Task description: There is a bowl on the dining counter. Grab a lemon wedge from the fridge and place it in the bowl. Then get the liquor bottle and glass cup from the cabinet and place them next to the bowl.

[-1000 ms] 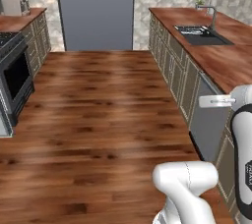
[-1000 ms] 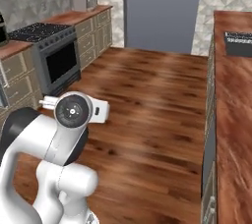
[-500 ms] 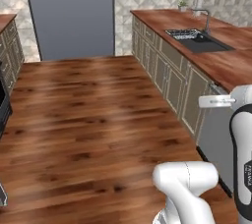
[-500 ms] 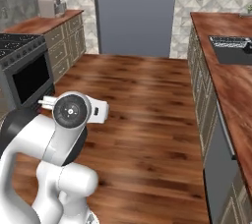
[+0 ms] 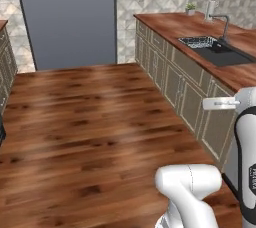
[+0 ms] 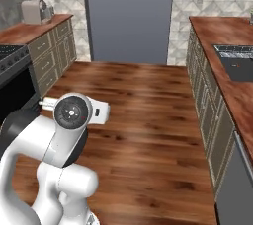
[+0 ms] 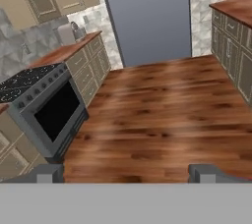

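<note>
While the gripper (image 7: 125,173) points down the aisle with its two tips spread wide and nothing between them, a plain grey door panel stands straight ahead of it, well apart. The oven (image 7: 49,115) sits ahead to one side of the gripper, the sink counter (image 7: 234,9) to the other. No bowl, bottle or cup can be made out. The likely trouble is the approach: drifting off-centre could clip the oven front or cabinet row.
</note>
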Motion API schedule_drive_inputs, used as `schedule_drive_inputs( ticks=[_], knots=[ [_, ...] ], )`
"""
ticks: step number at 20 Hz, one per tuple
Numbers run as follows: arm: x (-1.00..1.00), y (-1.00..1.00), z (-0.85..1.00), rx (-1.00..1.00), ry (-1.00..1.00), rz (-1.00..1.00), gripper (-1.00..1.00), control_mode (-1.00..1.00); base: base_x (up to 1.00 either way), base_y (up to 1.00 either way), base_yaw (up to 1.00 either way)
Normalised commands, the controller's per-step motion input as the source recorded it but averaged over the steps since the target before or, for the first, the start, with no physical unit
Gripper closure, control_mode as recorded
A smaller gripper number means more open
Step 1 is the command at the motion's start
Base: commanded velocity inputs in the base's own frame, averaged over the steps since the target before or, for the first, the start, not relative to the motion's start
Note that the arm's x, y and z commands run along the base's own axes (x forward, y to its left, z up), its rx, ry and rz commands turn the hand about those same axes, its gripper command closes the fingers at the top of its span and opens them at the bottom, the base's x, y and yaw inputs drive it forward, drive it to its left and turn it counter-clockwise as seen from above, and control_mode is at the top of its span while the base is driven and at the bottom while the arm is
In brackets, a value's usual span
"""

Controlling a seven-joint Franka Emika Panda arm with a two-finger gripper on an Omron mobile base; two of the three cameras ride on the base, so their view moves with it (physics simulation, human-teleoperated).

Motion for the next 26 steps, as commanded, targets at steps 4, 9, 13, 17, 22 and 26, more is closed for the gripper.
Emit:
schedule_drive_inputs(
  ticks=[4, 9, 13, 17, 22, 26],
  knots=[
    [0.00, 0.00, 0.00, 0.00, 0.00, 0.00, -1.00, 1.00, 1.00, 0.37, -0.04],
    [0.00, 0.00, 0.00, 0.00, 0.00, 0.00, -1.00, 1.00, 1.00, 0.36, -0.01],
    [0.00, 0.00, 0.00, 0.00, 0.00, 0.00, -1.00, 1.00, 1.00, 0.36, -0.01],
    [0.00, 0.00, 0.00, 0.00, 0.00, 0.00, -1.00, 1.00, 1.00, 0.34, 0.00],
    [0.00, 0.00, 0.00, 0.00, 0.00, 0.00, -1.00, 1.00, 1.00, 0.30, 0.00],
    [0.00, 0.00, 0.00, 0.00, 0.00, 0.00, -1.00, 1.00, 1.00, 0.27, 0.00]
  ],
)
